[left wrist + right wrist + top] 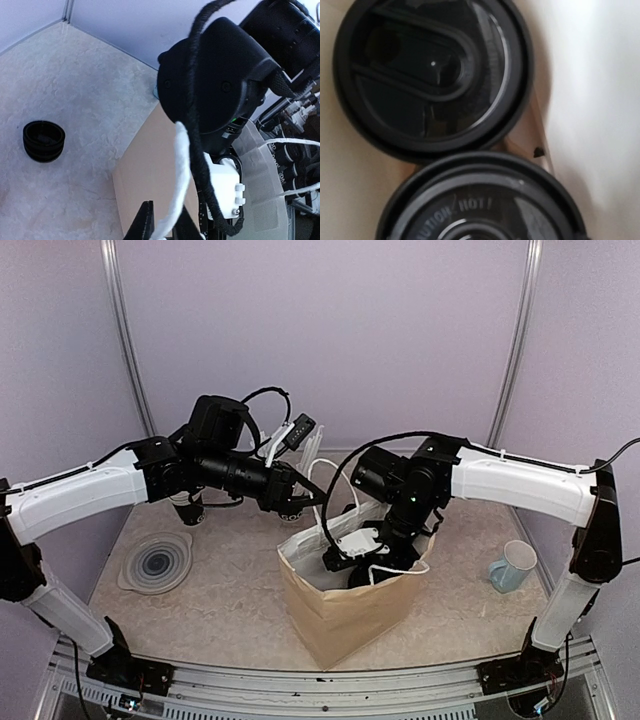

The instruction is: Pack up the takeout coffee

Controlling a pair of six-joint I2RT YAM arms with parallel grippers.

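the paper bag (345, 625) is standing on the table (220, 610) close to the middle of its near edge, mouth open upward. the right claw (366, 565) is hanging inside that mouth, pointing straight down, so the right arm is by far the nearer one to the task's thing.

in the right wrist view the coffee cup (480, 210) is sitting on the floor of the bag directly under the claw. its black lettered lid is facing up at the camera, so its long axis is standing upright, in line with the claw's own approach. a second lidded cup (432, 75) is sitting just beside it, the two lid rims touching or nearly so in this view. the bag's white lining is rising on the other side. the right fingers are not showing in any view, so i cannot tell whether that claw is grasping the cup or has let go.

the left claw (165, 226) is sitting at the bag's far left rim. the white handle (181, 165) is running between its two fingers (142, 222), which are still closing around it, so it is about to clench the handle and hold the mouth open.

judging from this, the cup is already inside the bag. whatever comes next is turning on a straight vertical path along the cup's axis, since any sideways drift would be pushing one cup into the other.
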